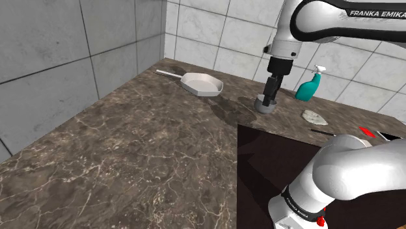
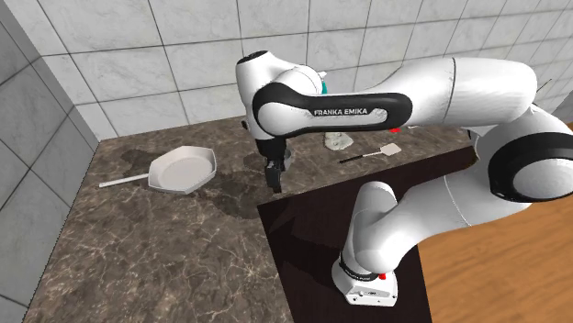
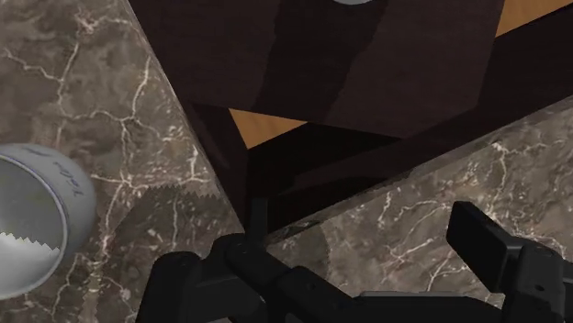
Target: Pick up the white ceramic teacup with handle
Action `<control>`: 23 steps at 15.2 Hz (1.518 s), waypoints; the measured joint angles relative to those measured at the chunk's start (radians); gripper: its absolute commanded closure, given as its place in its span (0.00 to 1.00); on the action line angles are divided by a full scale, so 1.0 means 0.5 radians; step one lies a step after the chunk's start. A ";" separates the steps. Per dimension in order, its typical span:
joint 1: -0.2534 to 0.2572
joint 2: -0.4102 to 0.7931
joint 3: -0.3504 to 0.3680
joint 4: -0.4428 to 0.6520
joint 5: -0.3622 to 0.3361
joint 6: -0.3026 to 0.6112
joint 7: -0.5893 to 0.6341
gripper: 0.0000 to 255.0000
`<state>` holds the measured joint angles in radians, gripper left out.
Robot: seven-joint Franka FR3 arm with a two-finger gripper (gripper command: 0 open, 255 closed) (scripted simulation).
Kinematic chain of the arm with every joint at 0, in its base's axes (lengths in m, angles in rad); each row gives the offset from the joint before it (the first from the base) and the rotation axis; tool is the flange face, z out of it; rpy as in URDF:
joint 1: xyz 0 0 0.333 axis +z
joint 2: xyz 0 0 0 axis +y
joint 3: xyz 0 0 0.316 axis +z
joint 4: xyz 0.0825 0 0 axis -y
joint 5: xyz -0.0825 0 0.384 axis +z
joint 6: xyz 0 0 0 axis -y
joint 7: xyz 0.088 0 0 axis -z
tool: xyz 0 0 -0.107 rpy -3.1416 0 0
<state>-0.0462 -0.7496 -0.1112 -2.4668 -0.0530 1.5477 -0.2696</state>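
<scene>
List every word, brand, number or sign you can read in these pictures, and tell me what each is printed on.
"FRANKA EMIKA": white letters on the dark band of the arm; the same words are on that band in the shoulder view.
Small white print on the dark base ring at the arm's foot: too small to read.
Faint marks on the side of the teacup in the wrist view: not readable as text.

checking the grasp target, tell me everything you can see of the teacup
The teacup looks pale grey-white: a round cup with an open mouth and faint dark marks on its wall; no handle can be made out. It seems to stand upright on the dark marble counter near its edge. The gripper hangs just above it; in the wrist view the cup sits beside the fingers, unheld.
</scene>
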 measured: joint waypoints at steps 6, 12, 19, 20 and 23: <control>-0.074 0.150 -0.280 0.013 -0.195 0.229 -0.349 0.00; -0.103 0.424 -0.558 0.126 -0.294 0.488 -0.695 0.00; -0.073 0.855 -0.879 0.384 -0.225 0.759 -1.138 0.00; -0.069 0.928 -0.928 0.426 -0.197 0.799 -1.215 0.00; -0.058 1.076 -1.011 0.494 -0.123 0.887 -1.357 0.00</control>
<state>-0.0753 -0.2115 -0.6166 -2.2197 -0.1147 1.9913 -0.9480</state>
